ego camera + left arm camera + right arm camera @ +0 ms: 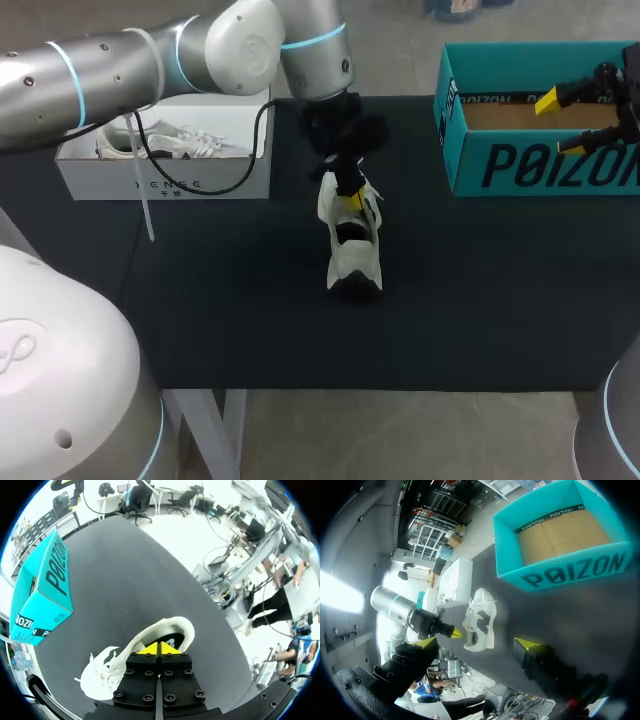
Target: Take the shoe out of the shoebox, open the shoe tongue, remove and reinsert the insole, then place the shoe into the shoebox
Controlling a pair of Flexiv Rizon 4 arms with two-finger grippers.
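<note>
L gripper (159, 649) tips closed at shoe (172, 626) mouth, prob. for tongue; R gripper (560, 122) open, idle above box (540, 165).

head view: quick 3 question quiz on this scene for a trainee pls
1. True or false: the teal box has nothing inside it.
2. The white shoe stands on: A) the black table B) the lid of a box C) a shelf.
3. Fill in: the right gripper over the teal box is ____ (open or shut).

Key: 1 true; 2 A; 3 open.
</note>
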